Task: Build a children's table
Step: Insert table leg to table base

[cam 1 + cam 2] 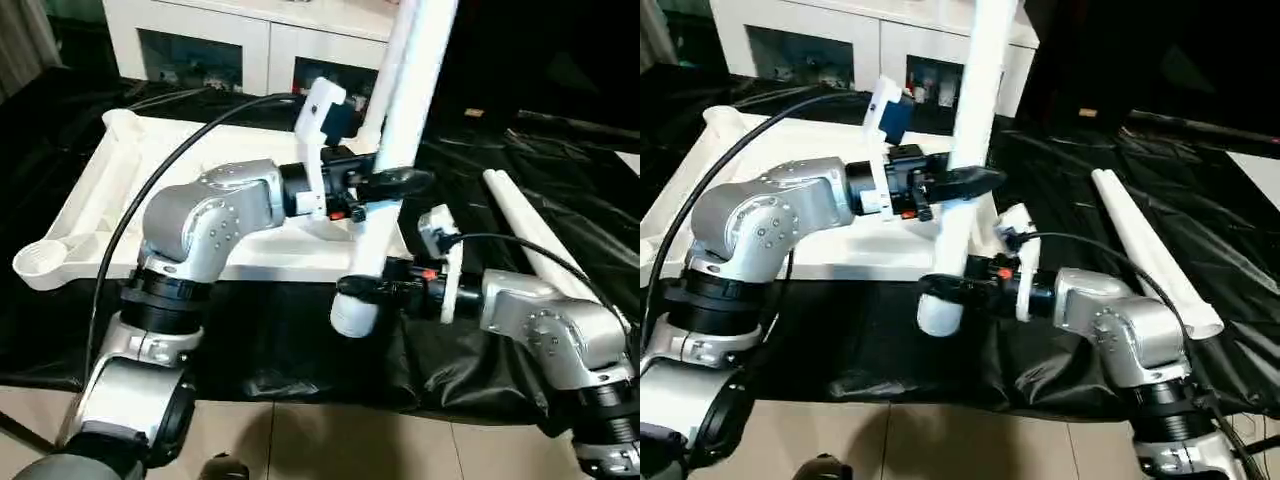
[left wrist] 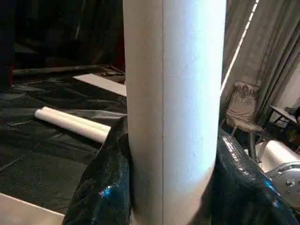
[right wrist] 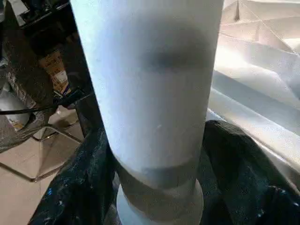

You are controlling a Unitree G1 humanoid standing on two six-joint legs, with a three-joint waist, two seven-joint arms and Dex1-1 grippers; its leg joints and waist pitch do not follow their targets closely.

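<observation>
Head-camera views show a white leg (image 1: 400, 130) standing nearly upright, tilted slightly, at the near right corner of the upturned top (image 1: 200, 170), its wider lower end (image 1: 352, 312) hanging just past the top's near edge over black sheeting (image 1: 300, 350). Both grippers grasp this leg: the left gripper (image 1: 395, 182) is clamped around it partway up, black fingers passing either side of the tube, while the right gripper (image 1: 360, 288) grips it lower down, close to the bottom end. From the left wrist, the leg (image 2: 173, 108) rises between that gripper's dark fingers (image 2: 101, 187), and from the right wrist its banded base (image 3: 159, 187) sits between the other pair (image 3: 79, 183), with the top's ribbed underside (image 3: 253, 70) just behind. The top lies underside up on the sheeting, a round socket (image 1: 40, 258) showing at its near left corner and another (image 1: 122, 122) at the far left. Two more legs lie flat on the sheeting well to the right, apart from the top. Beyond the top stands a white cabinet (image 1: 250, 45) with glass doors, and pale floor tiles (image 1: 330, 445) run along the near edge.
</observation>
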